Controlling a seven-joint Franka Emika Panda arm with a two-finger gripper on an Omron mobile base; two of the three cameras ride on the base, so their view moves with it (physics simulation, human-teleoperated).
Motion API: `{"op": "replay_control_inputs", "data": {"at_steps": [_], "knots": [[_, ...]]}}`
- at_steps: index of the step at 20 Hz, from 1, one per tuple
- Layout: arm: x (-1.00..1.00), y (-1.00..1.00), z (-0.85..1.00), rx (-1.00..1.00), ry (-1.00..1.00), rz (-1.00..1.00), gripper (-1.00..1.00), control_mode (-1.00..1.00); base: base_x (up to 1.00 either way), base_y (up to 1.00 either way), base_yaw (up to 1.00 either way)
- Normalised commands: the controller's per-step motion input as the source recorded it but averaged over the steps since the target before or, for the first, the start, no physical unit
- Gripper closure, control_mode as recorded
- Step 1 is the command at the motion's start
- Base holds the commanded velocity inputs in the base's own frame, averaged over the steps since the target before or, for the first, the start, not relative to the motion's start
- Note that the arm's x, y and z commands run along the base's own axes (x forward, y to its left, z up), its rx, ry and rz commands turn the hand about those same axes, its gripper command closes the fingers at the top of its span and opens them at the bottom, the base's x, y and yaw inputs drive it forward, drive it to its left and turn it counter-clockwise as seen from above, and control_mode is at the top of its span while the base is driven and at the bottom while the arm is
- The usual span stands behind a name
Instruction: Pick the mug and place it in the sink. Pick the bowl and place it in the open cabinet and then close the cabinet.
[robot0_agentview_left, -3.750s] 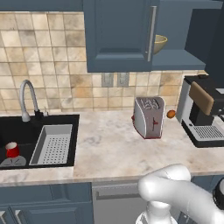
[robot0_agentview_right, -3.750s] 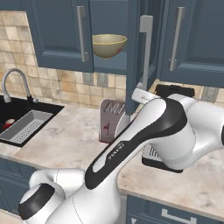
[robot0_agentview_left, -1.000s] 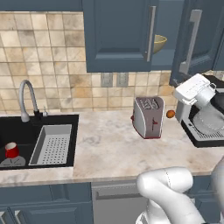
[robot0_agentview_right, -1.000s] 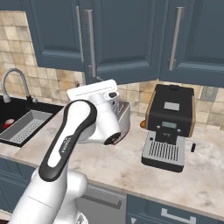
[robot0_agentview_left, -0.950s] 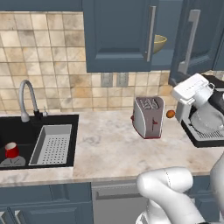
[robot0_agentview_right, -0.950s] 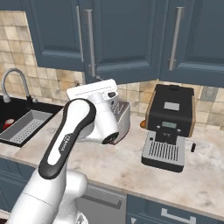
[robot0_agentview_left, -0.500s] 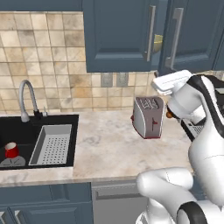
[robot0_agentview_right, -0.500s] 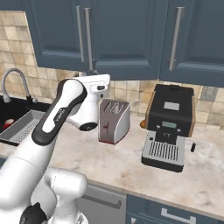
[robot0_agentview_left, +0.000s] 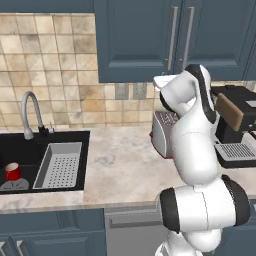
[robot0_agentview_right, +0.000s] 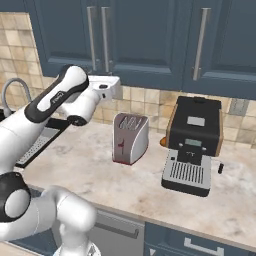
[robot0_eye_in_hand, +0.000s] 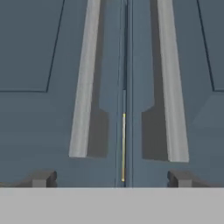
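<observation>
With the mug (robot0_agentview_left: 13, 171) in the sink (robot0_agentview_left: 30, 150), the wide-open, empty gripper (robot0_eye_in_hand: 112, 177) faces the cabinet (robot0_eye_in_hand: 52, 52), its 2 doors nearly shut, needing only a final push.

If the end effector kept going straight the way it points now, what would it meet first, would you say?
Most likely the cabinet, near the seam between its two shut doors, between the two silver bar handles. The open end effector faces it squarely; depth is unclear.

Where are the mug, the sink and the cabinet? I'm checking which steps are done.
mug (robot0_agentview_left: 13, 172): left base view, its red side wall.
sink (robot0_agentview_left: 30, 152): left base view, the black back wall of the basin.
cabinet (robot0_agentview_right: 145, 40): right base view, the flat panel of a shut door.
</observation>
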Motion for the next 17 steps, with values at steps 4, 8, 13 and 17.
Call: {"op": "replay_control_inputs", "data": {"at_steps": [4, 8, 13, 17], "knots": [[0.71, 0.07, 0.21, 0.0, 0.14, -0.22, -1.0, -1.0, 0.0, 0.0, 0.0], [0.73, 0.0, 0.09, 0.0, 0.16, -0.16, -1.0, -1.0, 0.0, 0.0, 0.0], [0.85, -0.08, 0.0, 0.03, 0.14, -0.09, -1.0, -1.0, 0.0, 0.0, 0.0], [0.95, -0.1, 0.0, 0.04, 0.13, -0.06, -1.0, -1.0, 0.0, 0.0, 0.0]]}}
